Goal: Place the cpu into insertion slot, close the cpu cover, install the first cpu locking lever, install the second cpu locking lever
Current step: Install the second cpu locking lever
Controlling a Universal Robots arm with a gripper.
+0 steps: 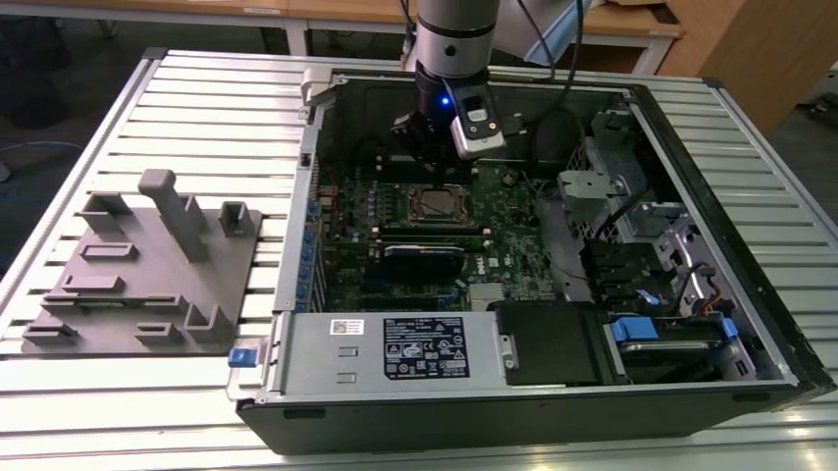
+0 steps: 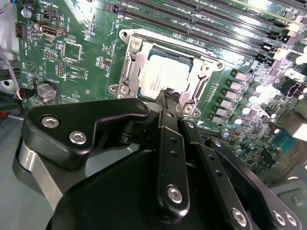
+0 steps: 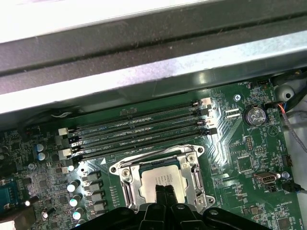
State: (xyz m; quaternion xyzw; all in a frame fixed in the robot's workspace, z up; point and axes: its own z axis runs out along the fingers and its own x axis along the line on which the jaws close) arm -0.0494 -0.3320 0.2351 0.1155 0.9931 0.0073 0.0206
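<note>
The cpu [image 2: 165, 76] already lies in the insertion slot [image 3: 125, 190], with the cpu cover [image 2: 132, 64] down around it. The gripper [image 2: 169, 96] hovers just above, jaws together and empty. Locking the first lever looks to be the step in hand, calling for a careful sideways hook.

The gripper [image 1: 429, 157] hangs just above the insertion slot [image 1: 437, 204] inside the open computer case [image 1: 681, 324].

Robotics lab, slatted aluminium worktable [image 1: 196, 88]; open computer case [image 1: 550, 383], grey fixture tray [image 1: 144, 285], wooden benches [image 1: 340, 12]
</note>
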